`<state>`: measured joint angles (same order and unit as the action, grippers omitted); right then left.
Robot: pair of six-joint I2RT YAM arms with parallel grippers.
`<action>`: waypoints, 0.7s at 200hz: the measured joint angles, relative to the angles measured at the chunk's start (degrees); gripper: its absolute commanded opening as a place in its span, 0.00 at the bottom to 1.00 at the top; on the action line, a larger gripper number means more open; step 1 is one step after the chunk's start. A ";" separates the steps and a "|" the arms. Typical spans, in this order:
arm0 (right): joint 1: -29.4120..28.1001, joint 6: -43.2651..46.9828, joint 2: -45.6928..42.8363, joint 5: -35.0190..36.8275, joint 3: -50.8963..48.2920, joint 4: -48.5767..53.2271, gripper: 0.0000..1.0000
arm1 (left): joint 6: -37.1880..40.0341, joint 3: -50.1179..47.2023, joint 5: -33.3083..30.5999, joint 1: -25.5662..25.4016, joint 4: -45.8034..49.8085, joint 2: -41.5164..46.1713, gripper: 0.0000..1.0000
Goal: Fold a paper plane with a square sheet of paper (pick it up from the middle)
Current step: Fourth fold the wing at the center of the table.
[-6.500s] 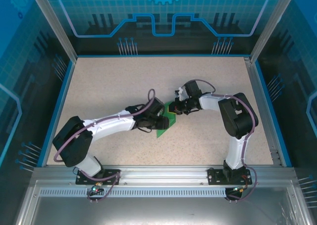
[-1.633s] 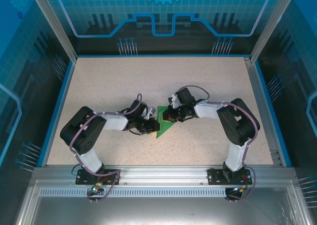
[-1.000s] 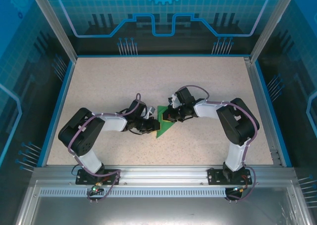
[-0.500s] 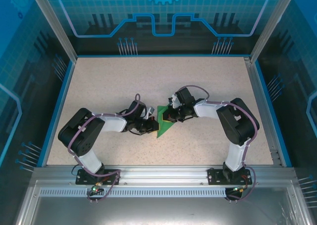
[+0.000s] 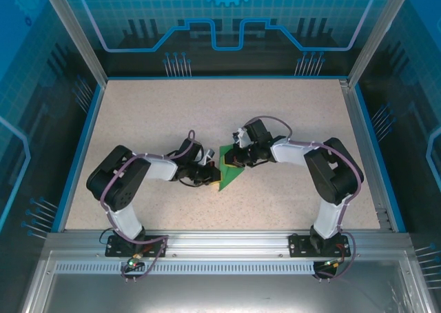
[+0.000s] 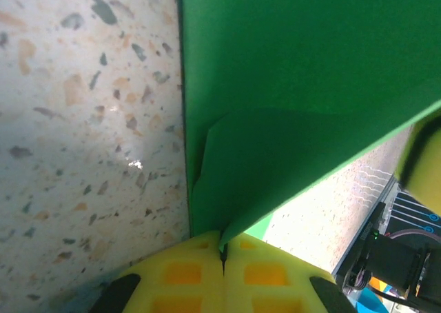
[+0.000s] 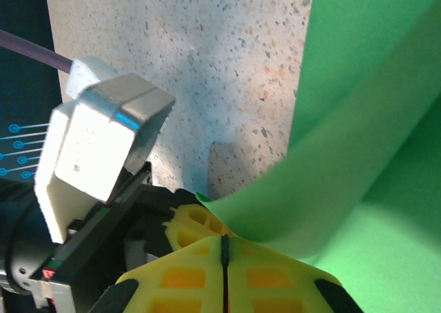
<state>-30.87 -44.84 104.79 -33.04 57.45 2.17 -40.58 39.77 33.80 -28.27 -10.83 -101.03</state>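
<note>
Green paper [image 5: 228, 174] sat mid-tabletop [image 5: 151, 113], partly folded, between the two hands. Its long axis ran roughly near-to-far, and the narrow tip pointed toward the near edge, slightly left.

Left hand [image 6: 222, 256] was clenched, its yellow pads pressed together on a folded corner of the paper. Right hand [image 7: 225, 254] was likewise clenched, resting against a raised fold of the paper.

A white block [image 7: 103, 140] just beside the right hand carried small marks, too blurred to read.
</note>
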 measured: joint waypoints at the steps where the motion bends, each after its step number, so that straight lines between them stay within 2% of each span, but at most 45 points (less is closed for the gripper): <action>1: 0.00 -0.15 0.07 -0.02 0.04 -0.13 0.07 | 0.00 0.02 0.02 0.00 0.00 0.00 0.03; 140: 0.17 -2.32 2.58 4.37 0.85 0.90 0.09 | 0.20 1.36 2.36 0.70 0.66 -1.68 0.03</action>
<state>-30.70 -47.16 107.37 -28.67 58.30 3.07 -40.38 41.12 36.16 -27.57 -10.17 -102.72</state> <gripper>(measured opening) 0.087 0.053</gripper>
